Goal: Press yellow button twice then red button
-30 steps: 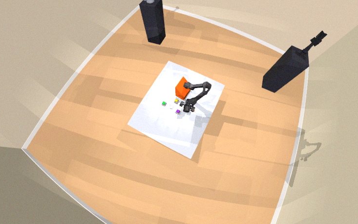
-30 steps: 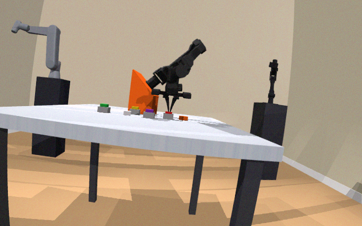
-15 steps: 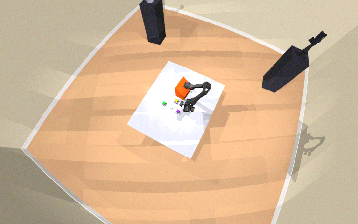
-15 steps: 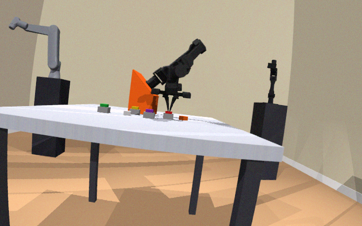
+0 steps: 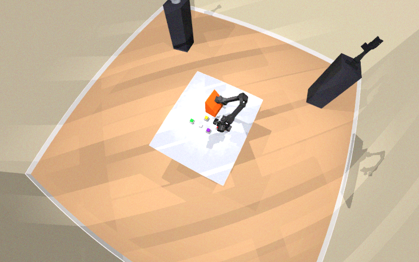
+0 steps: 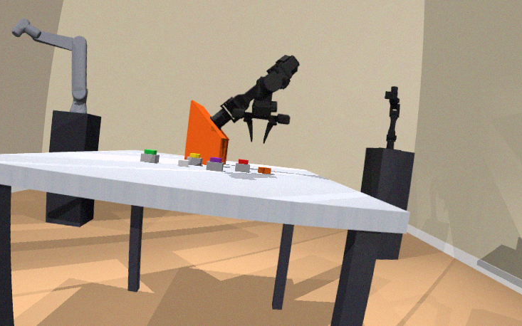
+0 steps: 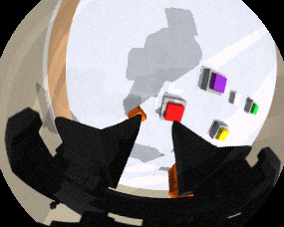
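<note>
No brand, label or writing readable in any view.

From the exterior view: gripper (image 6: 258, 135) raised well above the white table (image 6: 213, 194), fingers pointing down and spread roughly halfway, nothing between them. Red button (image 6: 242, 161) on its grey base below and a little left of the fingertips, clear air in between. Yellow button (image 6: 194, 155) further left, near the foot of the orange wedge (image 6: 204, 135), with the purple button (image 6: 215, 159) between yellow and red. Green button (image 6: 150, 151) furthest left; small orange block (image 6: 264, 170) just right of the red one; small white block (image 6: 183, 163) just left of the yellow.

From the wrist view only: red button (image 7: 173, 112) framed in the gap between the two dark fingers, orange block mostly visible at the left finger's tip.

From the top view only: arm reaching from the wedge over the table, covering most of the red button; height above the table not judgeable there.
</note>
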`<move>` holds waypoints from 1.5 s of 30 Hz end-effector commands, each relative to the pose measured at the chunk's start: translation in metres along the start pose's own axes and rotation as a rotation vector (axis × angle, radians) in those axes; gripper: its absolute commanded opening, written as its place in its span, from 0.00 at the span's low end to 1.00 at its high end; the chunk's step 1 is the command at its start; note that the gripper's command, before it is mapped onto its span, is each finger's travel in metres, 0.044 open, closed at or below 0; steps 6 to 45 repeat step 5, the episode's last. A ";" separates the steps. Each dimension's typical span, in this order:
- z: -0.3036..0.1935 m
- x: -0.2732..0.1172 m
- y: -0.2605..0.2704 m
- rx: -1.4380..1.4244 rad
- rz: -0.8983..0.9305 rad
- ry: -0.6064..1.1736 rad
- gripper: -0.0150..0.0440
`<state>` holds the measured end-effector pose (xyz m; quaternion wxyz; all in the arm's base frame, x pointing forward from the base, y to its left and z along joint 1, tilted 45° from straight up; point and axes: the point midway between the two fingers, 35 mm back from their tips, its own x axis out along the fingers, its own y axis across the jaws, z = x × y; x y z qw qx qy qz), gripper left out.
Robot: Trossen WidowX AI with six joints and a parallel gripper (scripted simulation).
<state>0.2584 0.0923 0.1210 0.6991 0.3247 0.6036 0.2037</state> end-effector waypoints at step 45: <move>0.000 -0.026 0.027 -0.016 0.005 -0.009 0.87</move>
